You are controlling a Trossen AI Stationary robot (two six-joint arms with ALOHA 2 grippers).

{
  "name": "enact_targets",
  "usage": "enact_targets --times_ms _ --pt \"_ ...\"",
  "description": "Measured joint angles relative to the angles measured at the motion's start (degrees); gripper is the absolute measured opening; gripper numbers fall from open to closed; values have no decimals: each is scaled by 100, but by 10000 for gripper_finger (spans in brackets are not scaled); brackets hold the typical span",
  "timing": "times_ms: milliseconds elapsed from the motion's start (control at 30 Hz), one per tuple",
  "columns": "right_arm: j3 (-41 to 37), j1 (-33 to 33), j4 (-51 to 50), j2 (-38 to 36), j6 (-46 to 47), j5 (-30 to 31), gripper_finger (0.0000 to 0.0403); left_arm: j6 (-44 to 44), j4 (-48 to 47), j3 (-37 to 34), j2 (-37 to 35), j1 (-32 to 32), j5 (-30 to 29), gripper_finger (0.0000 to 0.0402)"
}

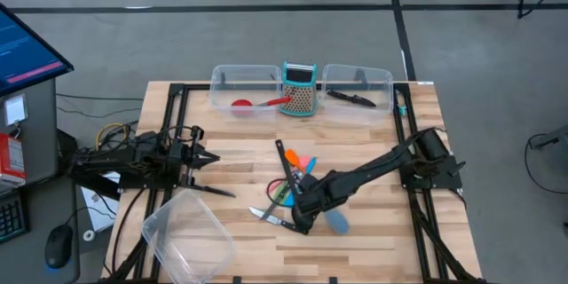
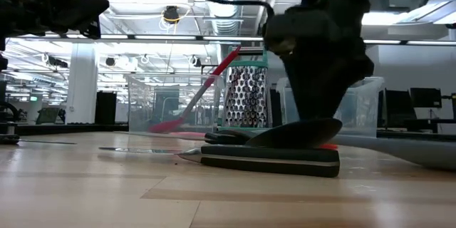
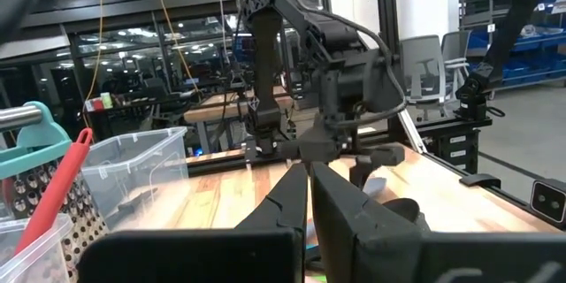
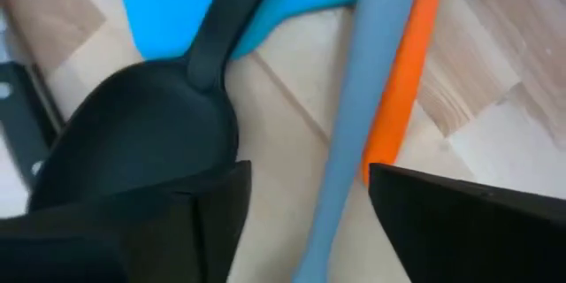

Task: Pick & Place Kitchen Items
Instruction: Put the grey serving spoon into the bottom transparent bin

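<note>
your black spoon (image 4: 146, 150) lies bowl-up in the utensil pile at mid-table, beside the grey-blue spoon (image 4: 367, 106) | your right gripper (image 4: 305, 221) hangs low over it, fingers apart, holding nothing | left gripper (image 1: 202, 156) waits at left, fingers together

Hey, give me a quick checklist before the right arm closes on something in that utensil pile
1. Right gripper open: ok.
2. Right gripper down at the pile: ok.
3. One item alone between fingers: not ok; the grey-blue spoon handle lies there against the orange spatula, with the black spoon by one finger.
4. Left gripper clear of the pile: ok.
5. Tub has room: ok, it holds only a red spoon.
</note>
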Motion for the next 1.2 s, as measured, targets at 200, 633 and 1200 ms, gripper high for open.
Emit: enact_targets --times_ms 200,633,1200 --pt "15 -141 -107 178 -156 31 222 2 4 -1 0 0 2 3" --pt "5 -246 -338 431 -426 -7 78 0 48 0 0 0 2 3" --pt "57 -136 -463 -212 -92 976 36 2 126 0 0 0 0 3"
